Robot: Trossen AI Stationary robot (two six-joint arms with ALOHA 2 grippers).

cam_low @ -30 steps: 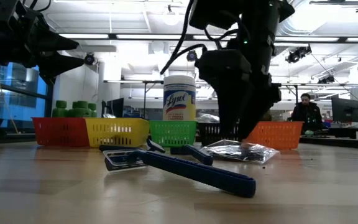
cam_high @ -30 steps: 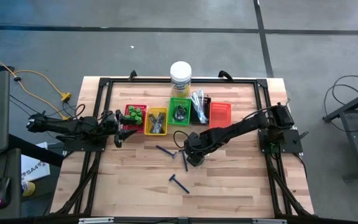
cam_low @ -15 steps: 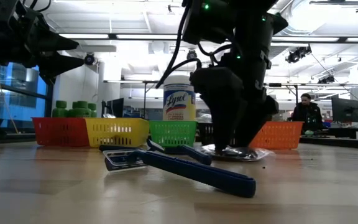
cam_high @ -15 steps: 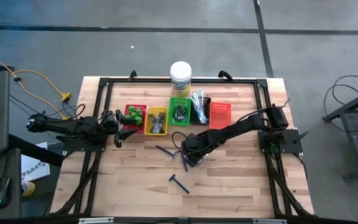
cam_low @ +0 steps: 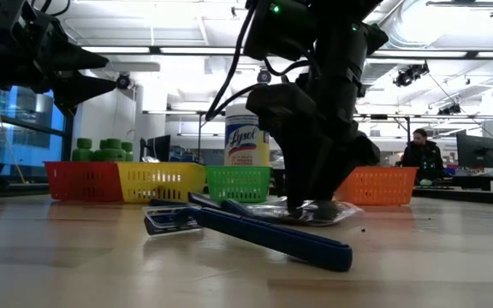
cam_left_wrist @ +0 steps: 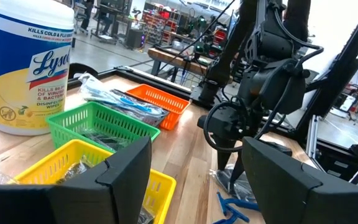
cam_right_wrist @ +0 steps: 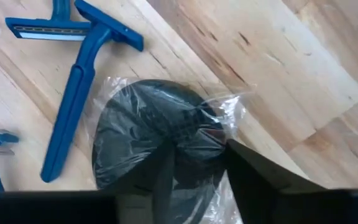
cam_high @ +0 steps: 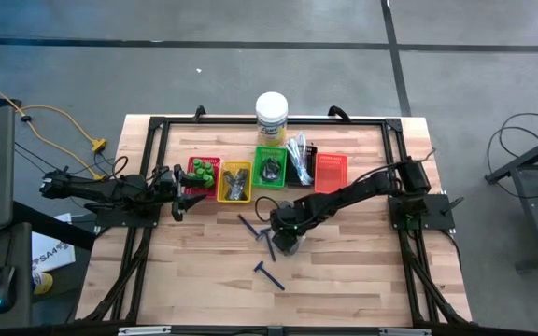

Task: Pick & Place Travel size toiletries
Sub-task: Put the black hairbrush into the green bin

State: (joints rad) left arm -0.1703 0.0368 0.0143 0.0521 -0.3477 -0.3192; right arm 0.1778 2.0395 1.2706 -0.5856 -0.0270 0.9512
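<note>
A dark shiny round bundle [cam_right_wrist: 143, 134] in a clear wrapper lies on the wooden table among blue razors [cam_right_wrist: 73, 93]. My right gripper [cam_high: 286, 239] stands over it, pointing down, closing on it. In the low view the right gripper [cam_low: 308, 204] reaches down to the table top. Two razors [cam_high: 247, 224] lie just left of it and a third razor [cam_high: 269, 274] lies nearer the front edge. My left gripper [cam_high: 181, 192] waits open and level at the table's left side, by the red tray. My right gripper is closing on the bundle's near part [cam_right_wrist: 191, 146] with its wrapper between the two fingers [cam_right_wrist: 163, 177]. The fingers come from above, pointing steeply down. The bundle rests flat on the table, and its wrapper [cam_low: 342, 210] spreads out beside the fingers.
A row of small trays stands behind: red [cam_high: 205, 177] with green pots, yellow [cam_high: 235, 182], green [cam_high: 270, 169], black [cam_high: 299, 166] with clear-sleeved sticks, orange [cam_high: 331, 171]. A tall jar with a white lid [cam_high: 271, 116] stands at the far edge. Bare wood lies toward the near edge.
My right gripper has sunk onto the bundle. The bundle has slid a little toward the table's left edge, staying on the table.
</note>
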